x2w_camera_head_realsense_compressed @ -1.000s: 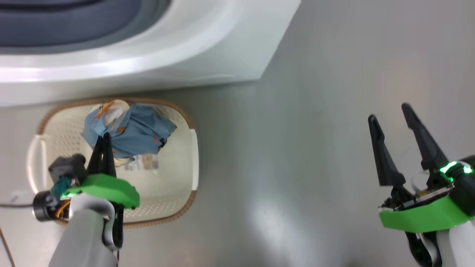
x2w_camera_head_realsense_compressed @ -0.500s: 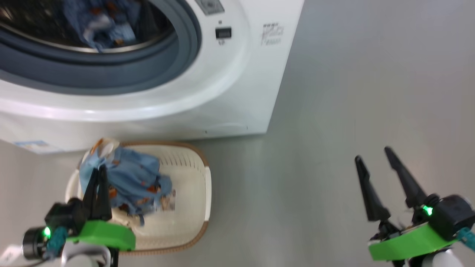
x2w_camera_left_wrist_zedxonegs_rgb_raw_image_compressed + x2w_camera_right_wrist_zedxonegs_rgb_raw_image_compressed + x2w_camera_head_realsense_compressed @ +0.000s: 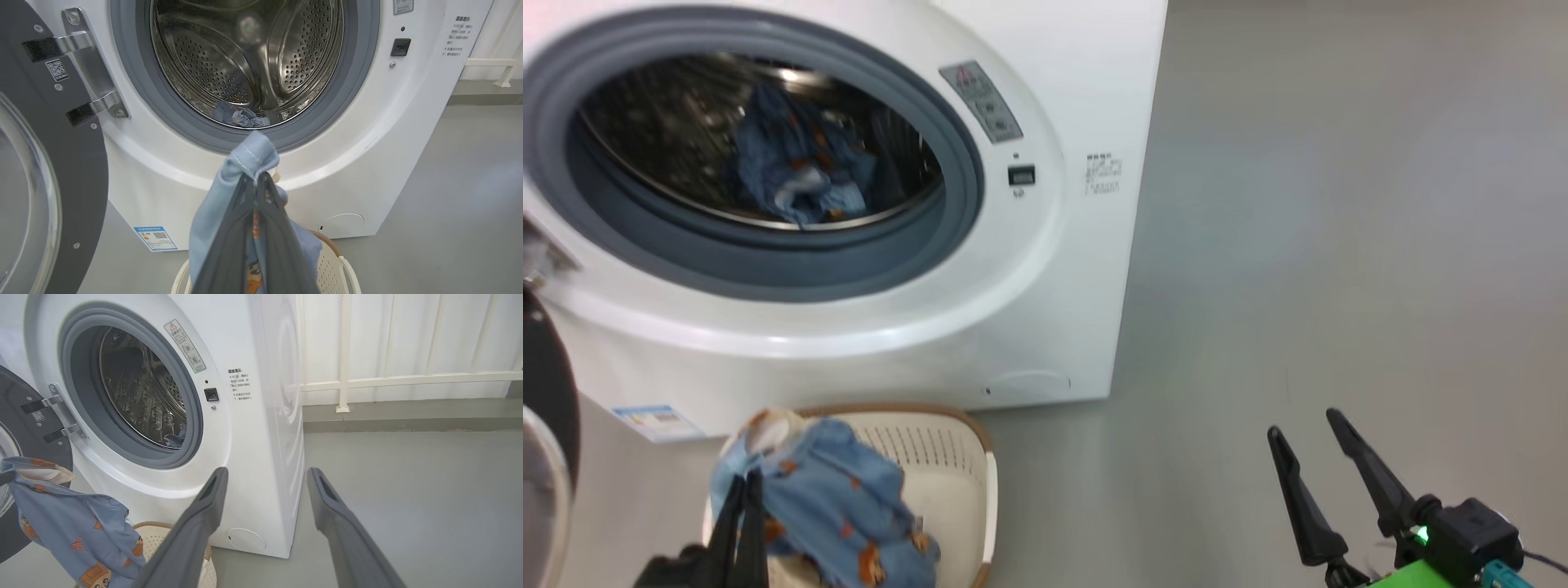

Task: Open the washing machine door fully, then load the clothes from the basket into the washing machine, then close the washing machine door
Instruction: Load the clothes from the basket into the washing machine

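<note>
The white washing machine [image 3: 1045,269] stands with its black door [image 3: 61,171] swung open to the left. One blue piece of the clothes [image 3: 796,175] lies in the steel drum [image 3: 245,61]. My left gripper [image 3: 256,176] is shut on another light blue printed piece of clothes [image 3: 73,526], which hangs above the cream basket [image 3: 956,474] in front of the machine. My right gripper [image 3: 266,473] is open and holds nothing, low over the floor to the right of the machine [image 3: 261,437].
Grey floor [image 3: 1339,245] stretches free to the right of the machine. A white railing [image 3: 347,379] and a wall run behind it. A blue sticker [image 3: 658,420] and a round flap [image 3: 1029,382] sit low on the machine's front.
The head camera has tilted up, bringing the drum into view. My left gripper has lifted the blue clothes up from the basket floor. The right gripper stays open.
</note>
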You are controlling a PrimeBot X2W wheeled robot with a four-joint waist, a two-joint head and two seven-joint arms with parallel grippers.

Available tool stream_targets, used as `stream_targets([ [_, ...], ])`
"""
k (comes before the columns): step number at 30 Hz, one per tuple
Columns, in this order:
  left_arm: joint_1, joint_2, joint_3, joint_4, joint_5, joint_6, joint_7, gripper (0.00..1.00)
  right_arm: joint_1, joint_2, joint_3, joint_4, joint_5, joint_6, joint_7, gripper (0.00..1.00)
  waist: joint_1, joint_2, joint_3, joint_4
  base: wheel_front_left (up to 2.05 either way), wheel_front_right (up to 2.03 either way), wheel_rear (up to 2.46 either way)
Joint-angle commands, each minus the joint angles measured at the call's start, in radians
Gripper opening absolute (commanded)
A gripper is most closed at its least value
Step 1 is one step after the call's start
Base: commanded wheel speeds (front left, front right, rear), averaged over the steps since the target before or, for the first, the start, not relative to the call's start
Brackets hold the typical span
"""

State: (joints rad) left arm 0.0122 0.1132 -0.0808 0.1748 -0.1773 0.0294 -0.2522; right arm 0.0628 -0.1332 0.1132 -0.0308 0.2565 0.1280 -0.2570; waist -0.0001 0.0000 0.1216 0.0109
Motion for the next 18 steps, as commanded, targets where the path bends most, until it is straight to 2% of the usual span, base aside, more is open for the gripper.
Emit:
stream_targets([
  [1, 0.006, 0.020, 0.029, -0.040, 0.007, -0.002, -0.002, 0.00, 0.003, -0.005, 0.022, -0.018, 0.005, 0.003, -0.005, 1.00, 0.0001, 0.0000, -0.071, 0.011, 0.00, 0.00, 0.00],
  [9, 0.067, 0.029, 0.008, -0.094, 0.005, -0.006, 0.029, 0.00, 0.038, 0.009, 0.021, -0.015, -0.003, 0.003, -0.005, 1.00, 0.0001, 0.0000, -0.127, 0.026, 0.00, 0.00, 0.00],
  [18, 0.092, 0.040, 0.003, -0.132, 0.000, 0.001, 0.052, 0.00, 0.050, 0.023, 0.024, -0.012, -0.007, 0.003, -0.005, 1.00, 0.0001, 0.0000, -0.141, 0.026, 0.00, 0.00, 0.00],
])
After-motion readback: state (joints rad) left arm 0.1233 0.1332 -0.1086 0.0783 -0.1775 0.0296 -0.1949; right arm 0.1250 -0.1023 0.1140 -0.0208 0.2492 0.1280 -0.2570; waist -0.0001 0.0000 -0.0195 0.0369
